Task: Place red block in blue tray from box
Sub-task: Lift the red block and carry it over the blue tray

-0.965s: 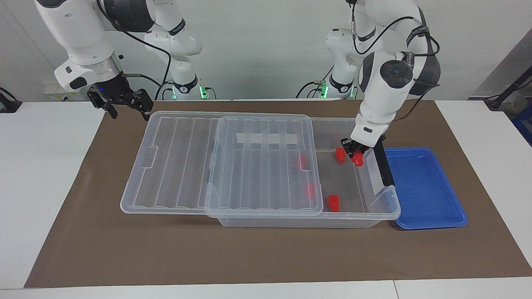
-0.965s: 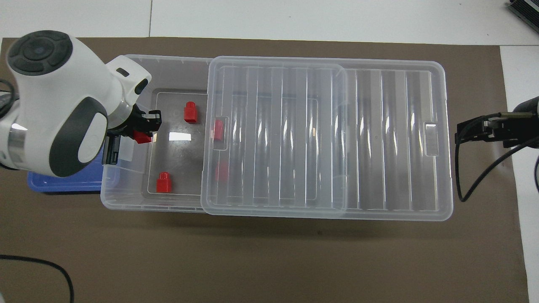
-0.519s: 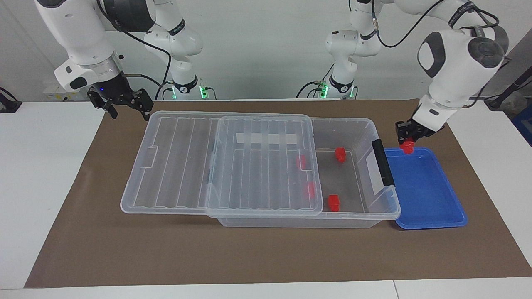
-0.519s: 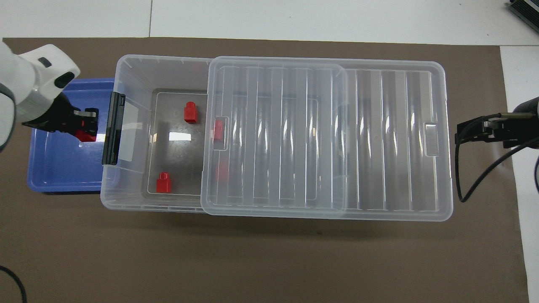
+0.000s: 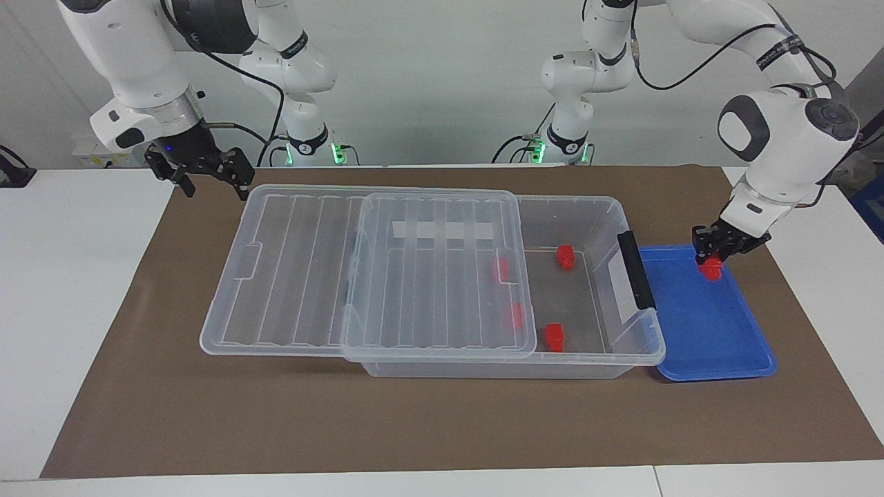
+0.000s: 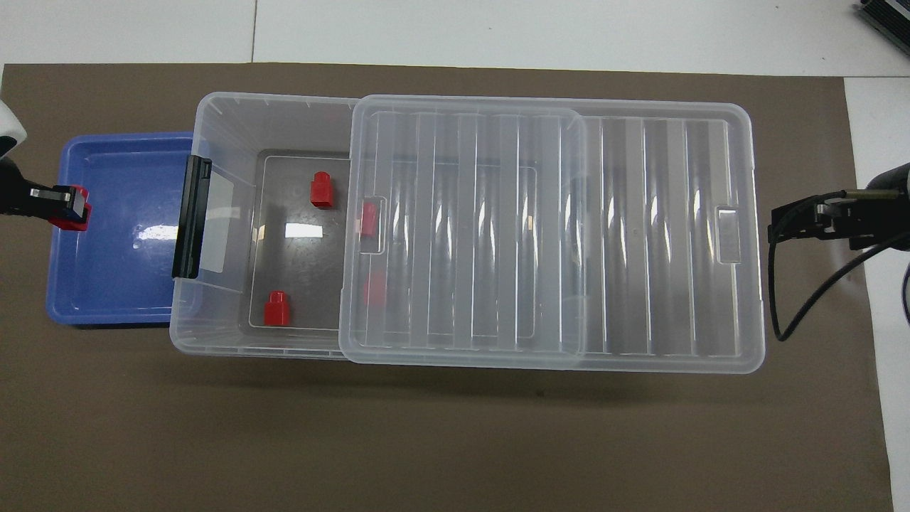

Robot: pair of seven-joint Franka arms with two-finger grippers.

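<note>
One red block [image 5: 711, 268] sits pinched in the left gripper [image 5: 713, 257] over the blue tray [image 5: 697, 324]. The right gripper [image 5: 207, 176] waits spread open and empty beside the box [image 5: 587, 224].

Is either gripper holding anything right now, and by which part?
The left gripper holds a red block by its upper part, over the blue tray. The right gripper waits near the lid's end, holding nothing.
</note>
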